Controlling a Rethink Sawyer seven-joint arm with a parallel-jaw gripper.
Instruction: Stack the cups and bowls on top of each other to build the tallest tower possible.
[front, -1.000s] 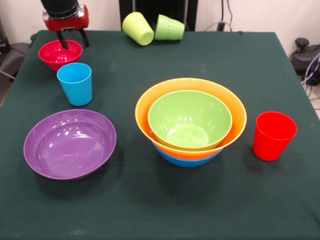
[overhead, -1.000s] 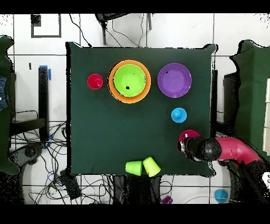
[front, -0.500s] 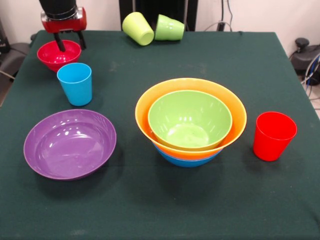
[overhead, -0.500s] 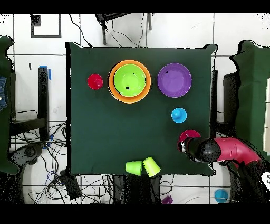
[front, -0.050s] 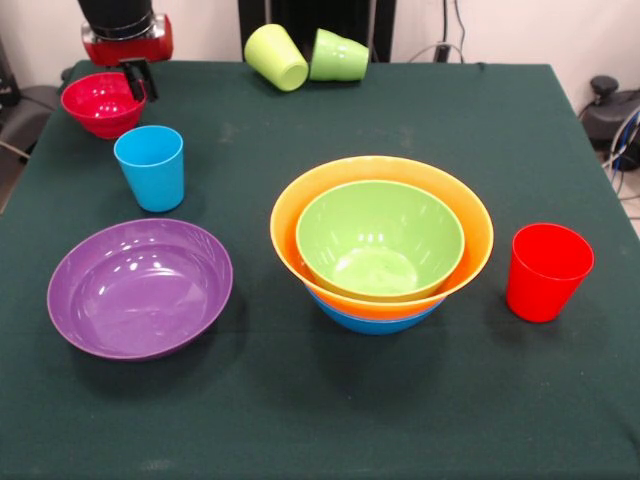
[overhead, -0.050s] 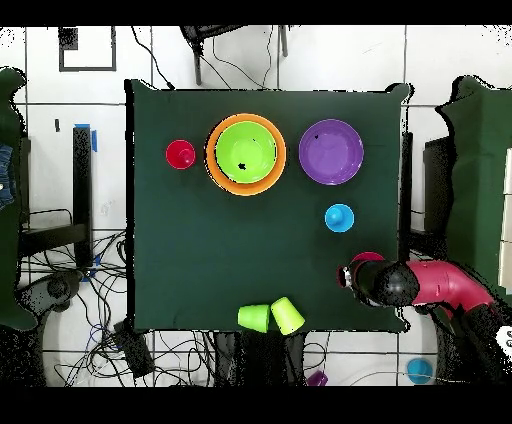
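Since a second ago the small red bowl (front, -0.050s: 100, 103) has slid toward the table (front, -0.050s: 320, 420) edge, away from the sky blue cup (front, -0.050s: 150, 167), not yet lifted. Your gripper (front, -0.050s: 135, 80) hangs at the bowl's rim beside that cup; its fingers (front, -0.050s: 137, 79) look clenched on the rim, a pinch suited to carrying it. Your arm reaches in low over the corner. The tower (front, -0.050s: 381, 242), with blue, orange and green nested, stands well apart from the sky blue cup.
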